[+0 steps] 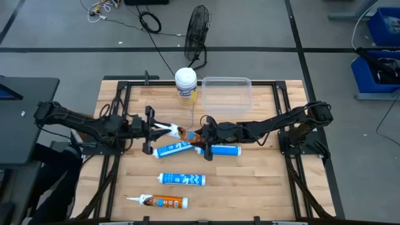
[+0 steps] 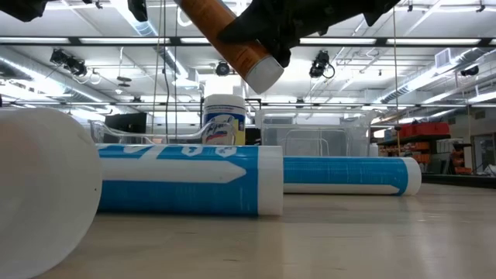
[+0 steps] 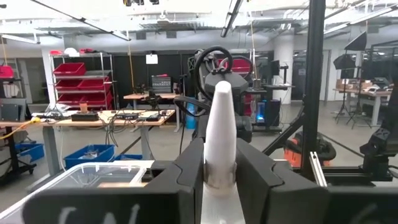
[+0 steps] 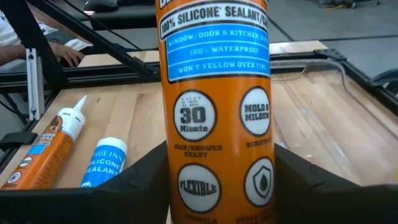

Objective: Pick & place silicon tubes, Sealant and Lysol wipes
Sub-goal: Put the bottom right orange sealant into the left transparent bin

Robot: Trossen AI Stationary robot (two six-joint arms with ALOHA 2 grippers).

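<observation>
An orange sealant tube [image 1: 185, 132] with a white nozzle [image 1: 166, 129] hangs above the middle of the table between my two grippers. My left gripper [image 1: 157, 129] is shut on its nozzle end. My right gripper [image 1: 196, 135] is opening around its body. In the low view the tube [image 2: 229, 37] is tilted in the air, its white base end [image 2: 264, 74] lowest. The Lysol wipes canister [image 1: 185, 82] stands upright at the far edge. Three blue tubes [image 1: 172, 149] [image 1: 224, 150] [image 1: 182, 179] and a second orange tube [image 1: 161, 201] lie on their sides on the table. My left gripper pinches the base of the white nozzle [image 3: 219, 167] between its two fingers [image 3: 189, 169], coming level from the table's left, along the tube. The nozzle's tip sticks out past the fingers. That end is clear of the table. My right gripper has the orange body [image 4: 215, 144] between its two fingers [image 4: 140, 175], coming from the table's right side. The tube runs out past the fingers, label toward the camera. It is lifted clear of the table and tilted.
A clear plastic bin [image 1: 226, 94] stands at the far edge beside the canister. The two nearest blue tubes lie right under the held tube. A black frame [image 1: 125, 94] borders the wooden table top. A fan [image 1: 198, 28] stands on the floor beyond.
</observation>
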